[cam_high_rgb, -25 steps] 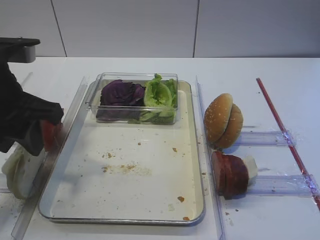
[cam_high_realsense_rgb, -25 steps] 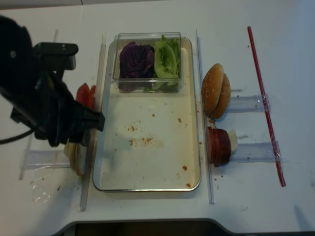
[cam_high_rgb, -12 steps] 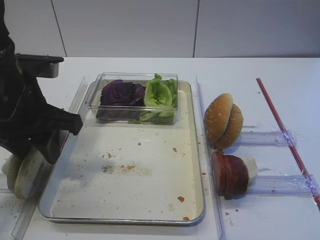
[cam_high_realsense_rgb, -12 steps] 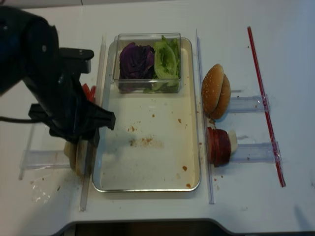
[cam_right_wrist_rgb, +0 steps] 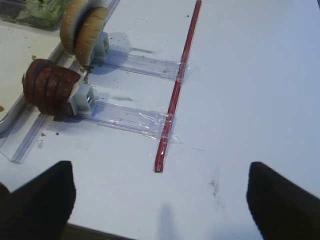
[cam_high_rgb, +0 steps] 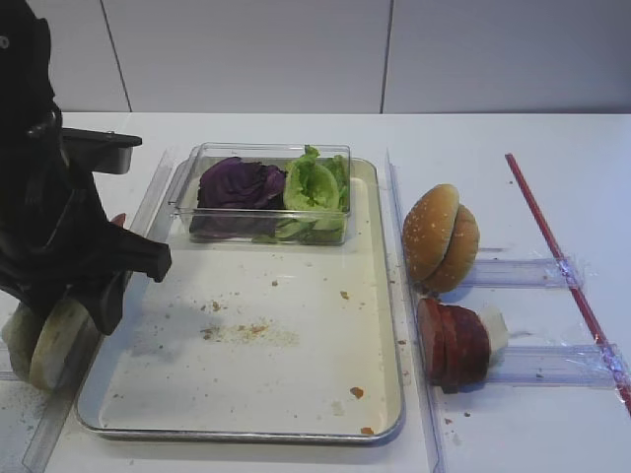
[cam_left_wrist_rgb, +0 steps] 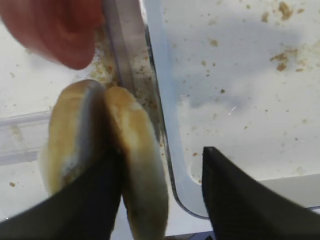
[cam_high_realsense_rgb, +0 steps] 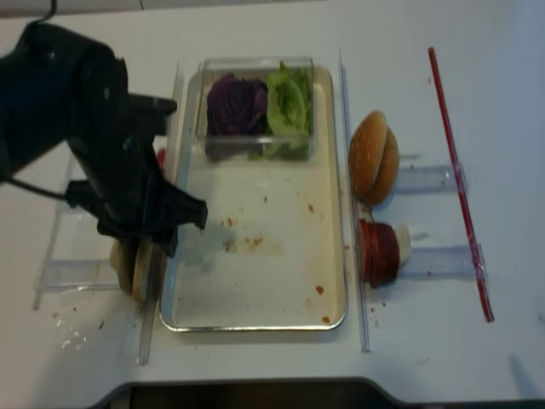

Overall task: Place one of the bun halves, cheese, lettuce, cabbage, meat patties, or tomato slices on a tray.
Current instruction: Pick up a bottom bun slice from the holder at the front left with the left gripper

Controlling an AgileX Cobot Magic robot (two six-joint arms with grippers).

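In the left wrist view my left gripper (cam_left_wrist_rgb: 160, 160) stands open over two pale bun halves (cam_left_wrist_rgb: 135, 160) set on edge just left of the tray (cam_left_wrist_rgb: 165, 125). One finger sits between the two halves, the other hangs over the tray's corner, apart from the bun. A pinkish-red tomato slice (cam_left_wrist_rgb: 55, 30) lies beyond them. On the tray, a clear box holds purple cabbage (cam_high_rgb: 237, 185) and green lettuce (cam_high_rgb: 314, 182). Meat patties (cam_high_rgb: 452, 345) stand in a row right of the tray. Cheese is out of view. My right gripper (cam_right_wrist_rgb: 160, 200) is open above bare table.
Sesame-seeded buns (cam_high_rgb: 441, 238) stand on edge right of the tray, above the patties. Clear plastic rails (cam_high_rgb: 537, 271) lie along both sides of the tray. A red strip (cam_high_rgb: 562, 266) runs down the far right. Crumbs dot the tray's cream surface (cam_high_rgb: 256, 330).
The left arm has swung right and come down over the bun halves. It now hides most of the tomato slices in the high views. Nothing else has moved.
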